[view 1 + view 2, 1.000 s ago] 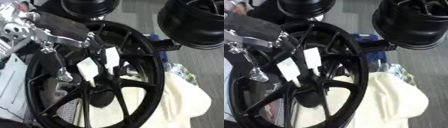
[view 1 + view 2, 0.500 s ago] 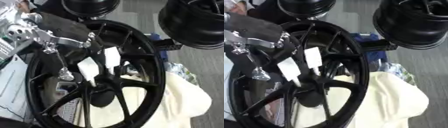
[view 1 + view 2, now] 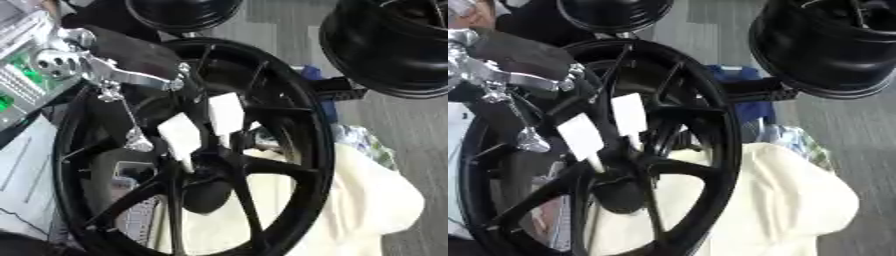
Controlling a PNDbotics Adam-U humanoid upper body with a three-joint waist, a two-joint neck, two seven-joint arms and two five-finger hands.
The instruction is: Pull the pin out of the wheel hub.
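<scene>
A large black spoked wheel (image 3: 306, 125) lies across the middle of both views, with its dark round hub (image 3: 206, 192) low in the centre. My left hand (image 3: 131, 55), black with silver links, comes in from the upper left and hangs over the wheel's upper left spokes. A thin silver rod (image 3: 133, 131) drops from it toward the spokes. Two thick white pieces (image 3: 181, 134) (image 3: 226, 111) stand just above the hub, on narrow stems running down to it. I cannot make out the pin itself. My right hand shows in neither view.
A cream cloth (image 3: 789, 200) lies under the wheel's lower right side. Two more black wheels sit at the top (image 3: 184, 12) and the upper right (image 3: 833, 45). A blue object (image 3: 750, 107) lies behind the rim, and papers (image 3: 22, 175) lie at the left.
My left hand has shifted slightly to the right over the wheel. The wheel and the white pieces stay where they were.
</scene>
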